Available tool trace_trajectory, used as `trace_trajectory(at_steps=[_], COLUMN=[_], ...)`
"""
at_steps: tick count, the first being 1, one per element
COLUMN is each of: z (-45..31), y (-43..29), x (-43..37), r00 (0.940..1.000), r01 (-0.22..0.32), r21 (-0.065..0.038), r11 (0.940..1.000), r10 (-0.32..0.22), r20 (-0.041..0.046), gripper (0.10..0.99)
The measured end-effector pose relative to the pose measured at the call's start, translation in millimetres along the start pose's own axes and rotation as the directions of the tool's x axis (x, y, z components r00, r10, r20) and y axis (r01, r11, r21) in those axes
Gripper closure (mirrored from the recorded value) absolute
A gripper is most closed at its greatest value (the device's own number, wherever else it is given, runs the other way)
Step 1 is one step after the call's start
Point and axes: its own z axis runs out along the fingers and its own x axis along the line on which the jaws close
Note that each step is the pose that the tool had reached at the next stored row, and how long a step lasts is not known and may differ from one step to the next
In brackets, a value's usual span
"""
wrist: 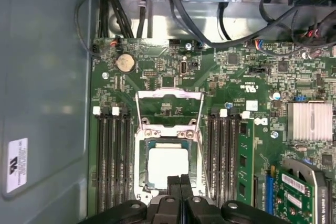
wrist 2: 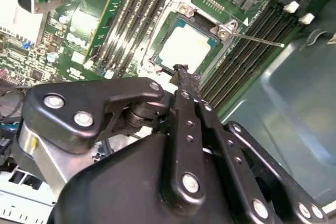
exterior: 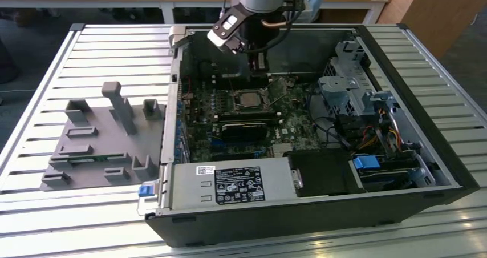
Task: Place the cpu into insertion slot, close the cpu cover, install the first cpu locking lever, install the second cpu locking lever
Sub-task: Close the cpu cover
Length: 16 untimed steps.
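Exterior view: a black robot gripper is seen lowered into an open black computer case in the upper centre of the frame, above a green motherboard. The cpu, a small flat square chip with a dull metal top, is found seated in the insertion slot, a square black socket with a metal rim. In the first wrist view the fingers are shown pressed together with nothing held, their tips just beside the socket's edge. The cpu cover, a thin silvery square frame plate, is seen swung open on the side of the socket away from the fingers, so it is judged not yet closed.

A slip is judged possible. If the chip's top were pressed or nudged by the closed tips, it could be shifted in the socket. The thin silvery locking lever could also be snagged.

The cover's open state is given by the first wrist view and cannot be judged from the exterior view. A grey moulded fixture on the slatted metal table is supplied by the exterior view, at its left.
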Motion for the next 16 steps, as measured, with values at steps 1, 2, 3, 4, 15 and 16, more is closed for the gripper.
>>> trace_trajectory(at_steps=[1,2,3,4,15,16], z=[0.1,0.1,0.2,0.3,1.9,2.2], y=[0.4,1.6,3.8,6.9,38.2,39.4], x=[-0.4,-0.4,-0.4,-0.4,-0.4,-0.4], r00=[1.0,1.0,1.0,1.0,0.9998,0.9997], r01=[0.001,0.002,0.004,0.004,0.021,0.024], r21=[0.0,0.0,0.0,0.0,0.003,0.003], r11=[1.0,1.0,1.0,1.0,0.9998,0.9997], r10=[-0.001,-0.002,-0.004,-0.004,-0.021,-0.024], r20=[-0.0007,-0.0011,-0.0012,-0.0014,-0.0023,-0.0026], gripper=[0.973,0.973,0.973,0.973,0.973,0.973])
